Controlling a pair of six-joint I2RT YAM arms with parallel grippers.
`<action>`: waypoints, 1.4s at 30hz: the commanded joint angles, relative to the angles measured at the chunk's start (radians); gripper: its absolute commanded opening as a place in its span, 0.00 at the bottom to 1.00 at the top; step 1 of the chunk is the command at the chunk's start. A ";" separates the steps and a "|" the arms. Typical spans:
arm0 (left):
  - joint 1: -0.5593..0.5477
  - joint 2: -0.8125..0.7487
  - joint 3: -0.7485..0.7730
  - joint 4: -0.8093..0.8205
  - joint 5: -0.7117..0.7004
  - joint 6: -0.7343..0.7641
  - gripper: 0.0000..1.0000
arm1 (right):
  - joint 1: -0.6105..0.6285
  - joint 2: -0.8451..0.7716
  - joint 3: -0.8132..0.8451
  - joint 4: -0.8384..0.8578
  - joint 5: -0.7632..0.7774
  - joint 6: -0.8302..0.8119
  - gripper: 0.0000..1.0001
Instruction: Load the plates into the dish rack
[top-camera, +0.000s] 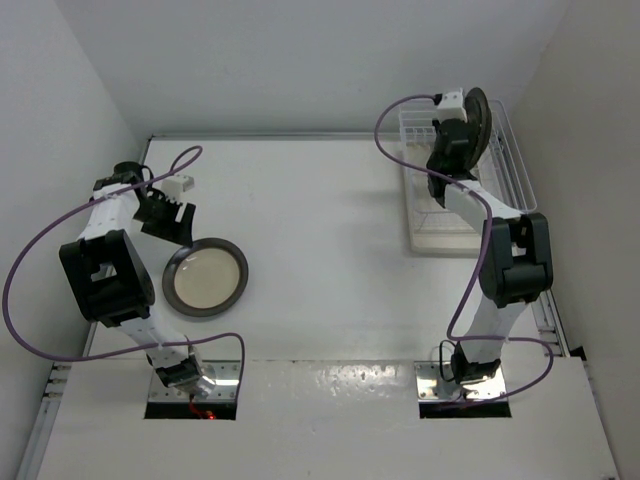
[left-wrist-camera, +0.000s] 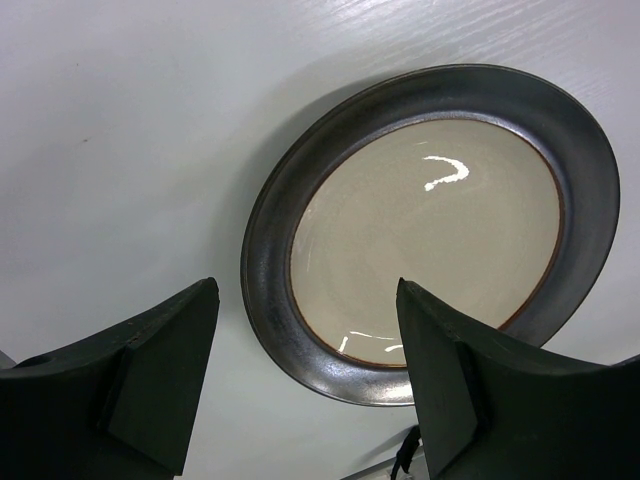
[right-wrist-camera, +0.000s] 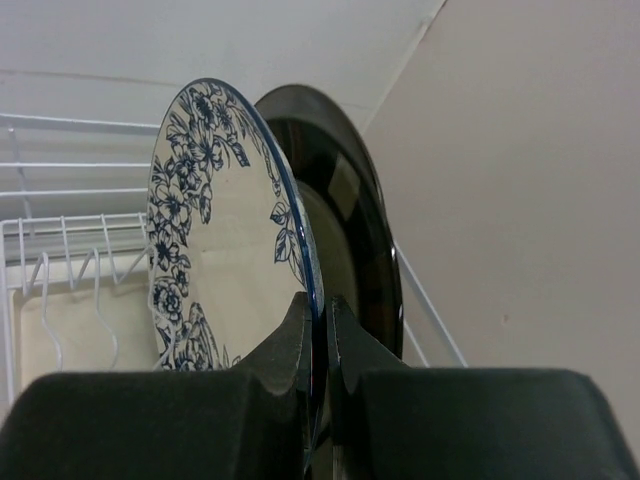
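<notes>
R pincer (right-wrist-camera: 318, 335): clamped on rim of floral plate (right-wrist-camera: 215, 230), one finger each side of the edge. Edge grip keeps plate upright so it can go between rack wires.
Floral plate: on edge over dish rack (right-wrist-camera: 60, 245), just in front of dark-rim plate (right-wrist-camera: 355, 200), which stands upright in rack. Faces near-parallel; touching or apart, can't tell.
L pincer (left-wrist-camera: 305, 300): jaws apart, nothing held, hovering over near rim of bench plate (left-wrist-camera: 430, 230). Prob. lining up for next pickup.
Bench plate: flat, face up on bench (left-wrist-camera: 120, 120), well apart from rack.
Hidden: floral plate's lower edge sits behind R fingers, so seated in a slot or not is unclear. In top view R arm covers much of rack interior.
Other plates: none made out.
</notes>
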 joint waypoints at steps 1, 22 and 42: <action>-0.012 -0.029 0.000 -0.001 0.003 -0.004 0.77 | 0.000 -0.038 0.008 0.163 0.035 0.081 0.00; 0.040 0.063 -0.022 -0.026 -0.121 0.069 0.81 | 0.017 -0.058 -0.015 0.044 0.079 0.263 0.40; 0.189 0.063 -0.195 0.054 -0.100 -0.030 0.86 | 0.080 -0.173 -0.061 0.007 0.039 0.204 0.83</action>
